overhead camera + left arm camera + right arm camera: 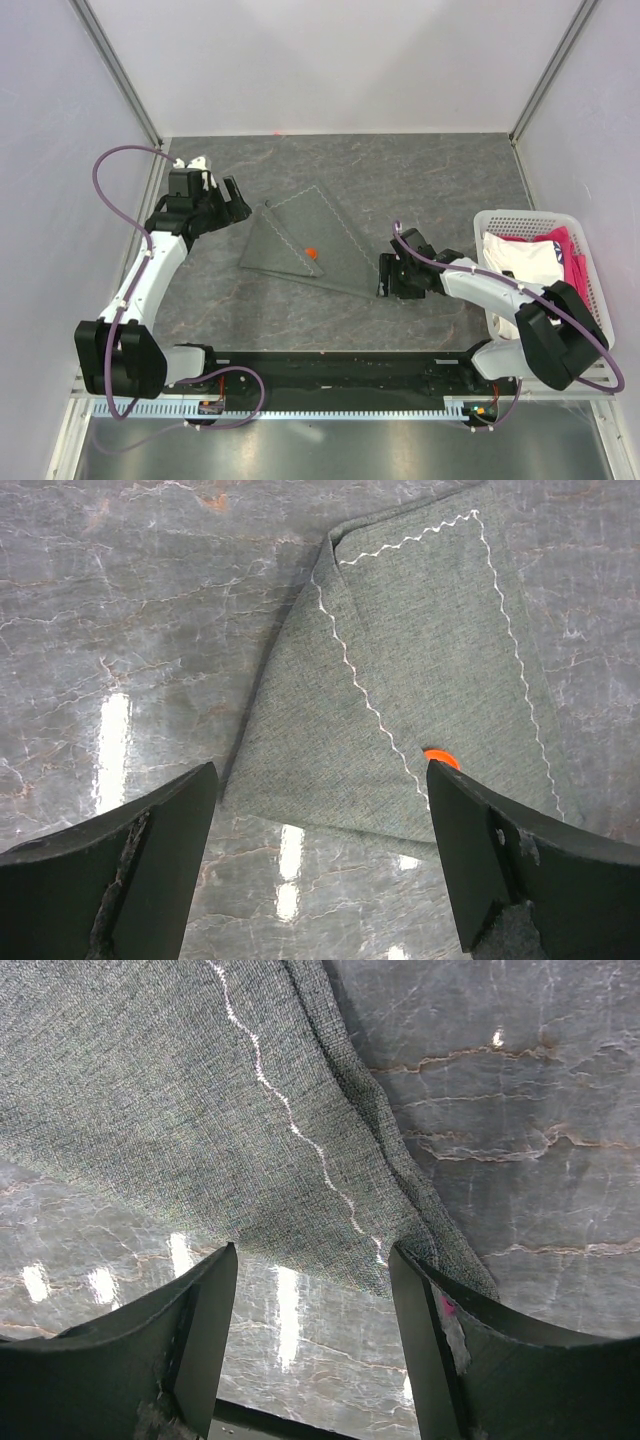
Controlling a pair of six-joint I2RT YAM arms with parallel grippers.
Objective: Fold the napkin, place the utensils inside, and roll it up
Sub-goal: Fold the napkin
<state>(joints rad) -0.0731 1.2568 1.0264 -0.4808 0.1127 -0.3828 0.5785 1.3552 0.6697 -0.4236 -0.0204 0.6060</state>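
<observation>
The dark marbled table (430, 180) is gleaming under the lights, with plain white walls (330, 60) closing it in on three sides. The napkin (300, 245) is lying folded flat near the middle, pale hem zigzagging along its edges. From overhead, a small bit of an orange utensil (311, 251) is showing on the cloth; the left wrist view is catching that orange bit (441, 758) peeking out at the stitched hem of the napkin (400, 670), while the right wrist view is showing only the napkin (150, 1100) and its near corner. The left gripper (238, 200) is hanging by the napkin's far-left corner, jaws spread wide. The right gripper (388, 275) is sitting at the near-right corner, jaws apart, with the cloth tip under one finger. Only the overhead view is taking in the white basket (530, 214) at the right, holding a white fabric (525, 260) and a pink fabric (565, 245).
</observation>
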